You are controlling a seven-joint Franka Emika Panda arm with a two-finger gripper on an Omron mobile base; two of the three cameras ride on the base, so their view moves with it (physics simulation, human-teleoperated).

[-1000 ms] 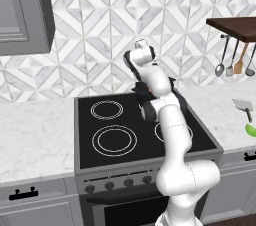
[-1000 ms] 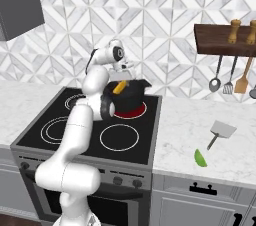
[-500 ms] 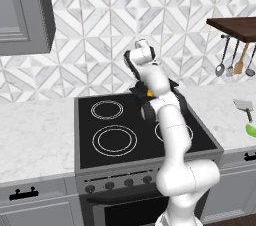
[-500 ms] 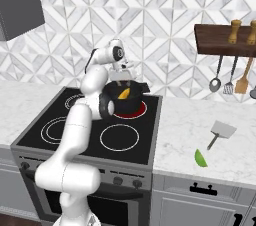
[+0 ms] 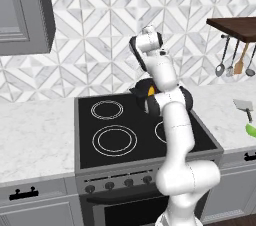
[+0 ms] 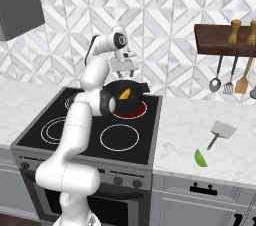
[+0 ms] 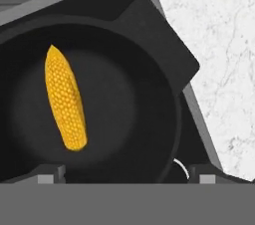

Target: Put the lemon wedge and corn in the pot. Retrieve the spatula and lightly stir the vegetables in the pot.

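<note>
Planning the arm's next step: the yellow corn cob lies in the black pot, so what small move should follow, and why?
Probably lift the open gripper clear of the round black pot. The yellow corn cob already lies inside, while the green lemon wedge sits on the white marble counter beside the grey-bladed spatula.

Left base view: we look forward and down from behind the arm's left, over the stove point(image 5: 135, 130) toward the tiled wall.
Right base view: we look from behind the arm's right, same direction, arm at lower left.
Shared: both take in the stove, the pot point(image 6: 122, 97) and the counter point(image 6: 200, 125).
Hand view: we look straight down, close, into the pot point(image 7: 149, 119) holding the corn point(image 7: 64, 97).
</note>
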